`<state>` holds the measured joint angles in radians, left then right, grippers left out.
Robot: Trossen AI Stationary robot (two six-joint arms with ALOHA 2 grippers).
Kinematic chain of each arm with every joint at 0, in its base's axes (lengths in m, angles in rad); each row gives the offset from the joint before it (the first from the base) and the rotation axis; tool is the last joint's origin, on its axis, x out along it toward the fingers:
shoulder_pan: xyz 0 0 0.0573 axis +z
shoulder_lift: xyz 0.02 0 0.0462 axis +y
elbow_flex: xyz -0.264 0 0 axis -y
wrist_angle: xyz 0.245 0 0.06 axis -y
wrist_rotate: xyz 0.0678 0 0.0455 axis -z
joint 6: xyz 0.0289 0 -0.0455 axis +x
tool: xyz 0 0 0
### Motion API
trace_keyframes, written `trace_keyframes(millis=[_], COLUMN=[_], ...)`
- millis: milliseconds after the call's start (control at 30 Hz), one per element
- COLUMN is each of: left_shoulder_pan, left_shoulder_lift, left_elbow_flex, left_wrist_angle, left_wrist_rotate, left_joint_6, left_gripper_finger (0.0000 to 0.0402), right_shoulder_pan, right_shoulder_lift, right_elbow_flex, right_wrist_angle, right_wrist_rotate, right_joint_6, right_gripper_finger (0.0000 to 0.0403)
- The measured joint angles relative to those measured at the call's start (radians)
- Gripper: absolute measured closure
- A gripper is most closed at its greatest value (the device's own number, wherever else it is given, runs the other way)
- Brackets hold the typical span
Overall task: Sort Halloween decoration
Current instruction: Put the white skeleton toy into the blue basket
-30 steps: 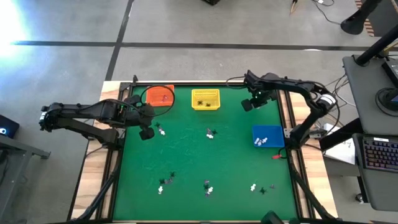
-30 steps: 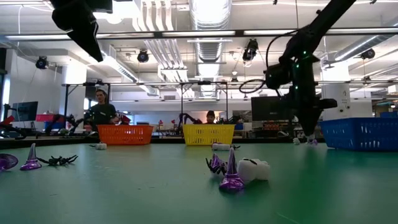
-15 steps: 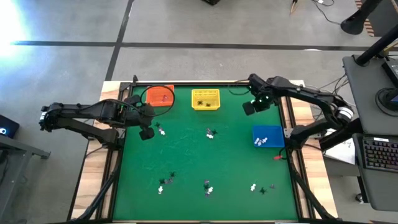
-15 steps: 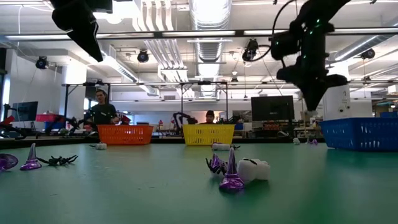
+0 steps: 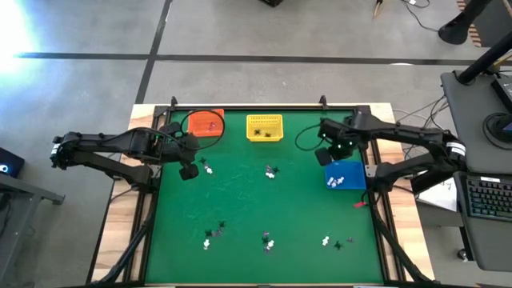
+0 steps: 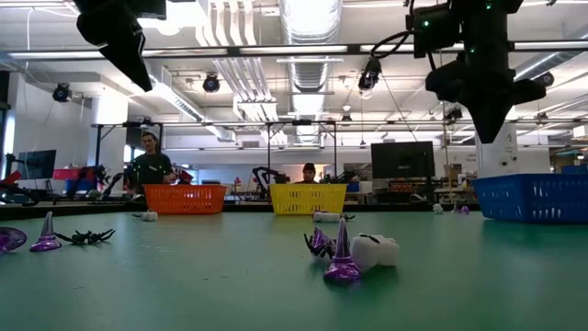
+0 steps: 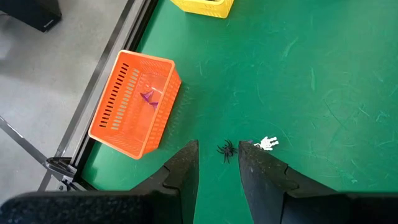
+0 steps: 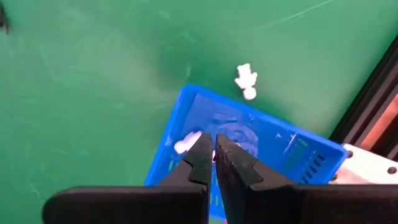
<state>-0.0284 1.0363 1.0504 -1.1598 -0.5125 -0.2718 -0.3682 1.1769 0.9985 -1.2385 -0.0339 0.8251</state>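
Observation:
Tiny Halloween decoration trinkets lie scattered on the green mat: a pair at the middle (image 5: 270, 171) and several near the front edge (image 5: 268, 240). My left gripper (image 7: 217, 149) hangs open high above a black spider (image 7: 227, 149) and a white trinket (image 7: 268, 144), beside the orange basket (image 7: 134, 102). My right gripper (image 8: 214, 146) is shut, pointing down, high over the far end of the blue basket (image 5: 345, 175), which holds white trinkets. Another white trinket (image 8: 245, 81) lies on the mat just beyond that basket. My right gripper has a small white bit (image 8: 186, 144) showing right beside one fingertip. Whether that bit is pinched between the fingers or lies in the blue basket below, I cannot tell.
The yellow basket (image 5: 265, 127) stands at the far middle with dark trinkets inside, and the orange basket (image 5: 206, 124) at the far left holds purple ones. In the low view a purple cone and a white trinket (image 6: 354, 253) lie close. People sit in the room behind.
My right gripper has risen from the mat's far right corner and swung toward the near edge, ending over the blue basket. It has stayed shut and pointing down.

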Motion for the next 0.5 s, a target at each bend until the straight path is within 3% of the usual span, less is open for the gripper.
trace_keyframes(millis=[133,333,500], left_shoulder_pan=[0.000,0.000,0.000], left_shoulder_lift=[0.000,0.000,0.000], left_elbow_flex=[0.000,0.000,0.000], left_wrist_angle=[0.000,0.000,0.000], left_wrist_rotate=[0.000,0.007,0.033], left_joint_6=[0.000,0.000,0.000], left_gripper_finger=[0.0306,0.0306,0.0306], right_shoulder_pan=[0.048,0.043,0.018], right_shoulder_lift=[0.003,0.003,0.004], right_elbow_flex=[0.000,0.000,0.000], right_wrist_angle=[0.000,-0.002,0.004], right_wrist_rotate=[0.034,0.184,0.194], right_joint_6=[0.014,0.031,0.004], right_gripper_finger=[0.0390,0.0390,0.0390])
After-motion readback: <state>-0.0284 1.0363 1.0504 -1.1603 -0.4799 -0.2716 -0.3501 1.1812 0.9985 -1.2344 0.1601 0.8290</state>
